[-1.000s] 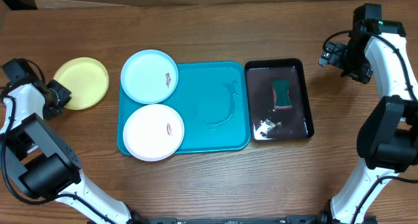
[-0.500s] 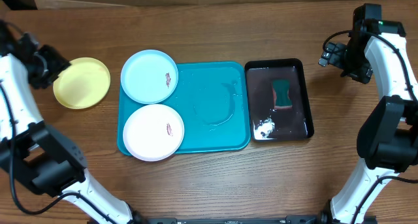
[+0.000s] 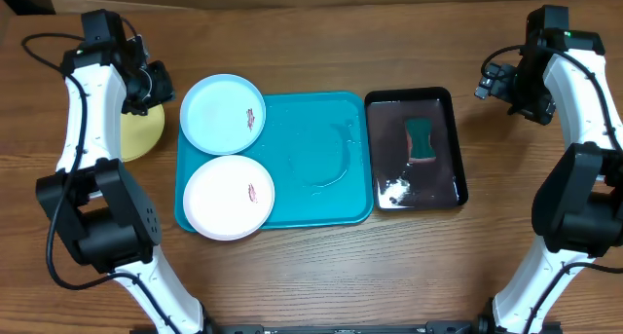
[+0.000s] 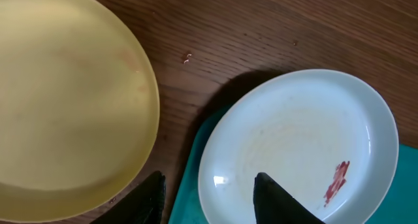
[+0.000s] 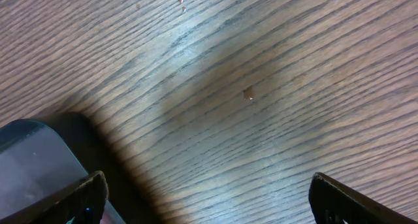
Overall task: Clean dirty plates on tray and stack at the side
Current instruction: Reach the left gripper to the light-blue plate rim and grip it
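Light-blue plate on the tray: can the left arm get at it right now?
Probably yes. The left gripper hangs open above the rim of the light-blue plate, on the side next to the yellow plate. Nothing lies on the light-blue plate or between it and the gripper.

You have table (image 3: pixel 311 276): brown wood, clear grain, matt | tray (image 3: pixel 292 203): turquoise plastic, smooth, wet-looking sheen | black tray (image 3: pixel 438 178): plastic, glossy, bright glints | light-blue plate (image 3: pixel 222 114), white plate (image 3: pixel 229 197), yellow plate (image 3: pixel 144 137): your smooth plastic, soft shine | sponge (image 3: pixel 421 139): green, dull, matt.
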Motion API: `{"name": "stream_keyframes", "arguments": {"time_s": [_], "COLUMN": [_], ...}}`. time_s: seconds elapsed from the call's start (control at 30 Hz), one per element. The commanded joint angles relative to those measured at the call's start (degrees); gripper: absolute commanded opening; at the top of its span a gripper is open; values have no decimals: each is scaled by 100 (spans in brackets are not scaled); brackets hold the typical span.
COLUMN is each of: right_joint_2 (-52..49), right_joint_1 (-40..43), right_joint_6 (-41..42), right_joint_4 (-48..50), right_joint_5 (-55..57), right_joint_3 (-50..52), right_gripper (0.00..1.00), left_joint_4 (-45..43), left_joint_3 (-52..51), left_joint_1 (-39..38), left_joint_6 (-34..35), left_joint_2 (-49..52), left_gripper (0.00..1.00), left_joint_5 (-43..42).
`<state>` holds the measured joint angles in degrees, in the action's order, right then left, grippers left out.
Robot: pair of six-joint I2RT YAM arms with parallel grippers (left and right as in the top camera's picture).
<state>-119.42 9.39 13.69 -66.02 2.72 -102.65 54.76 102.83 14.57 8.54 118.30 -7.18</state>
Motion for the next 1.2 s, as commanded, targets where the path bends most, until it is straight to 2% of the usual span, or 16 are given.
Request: {"name": "stream_keyframes", "arguments": {"time_s": [0.0, 0.17, 0.3, 0.57, 0.77, 1.17], "right_joint_2": [144, 144, 144, 144, 144, 144], "right_joint_1": [28, 28, 28, 28, 28, 28], "right_joint_6": [26, 26, 26, 26, 26, 26], "right_joint_4": [15, 15, 15, 15, 15, 15], "right_joint_5": [-46, -46, -46, -46, -46, -46], "right_joint_3": [-48, -48, -48, -48, -48, -48], "right_gripper": [100, 100, 100, 100, 100, 100], "left_joint_4": [4, 70, 114, 210, 313, 376], "left_joint_3": [-46, -46, -46, -46, -46, -48], "left_joint_1": [-85, -109, -109, -118, -153, -273], "left_joint_6": [-83, -85, -87, -90, -133, -210], "left_joint_2": [251, 654, 850, 868, 868, 872], "left_gripper": [45, 43, 35, 33, 31, 29], "left_joint_5": [105, 160, 35, -597, -286, -240]}}
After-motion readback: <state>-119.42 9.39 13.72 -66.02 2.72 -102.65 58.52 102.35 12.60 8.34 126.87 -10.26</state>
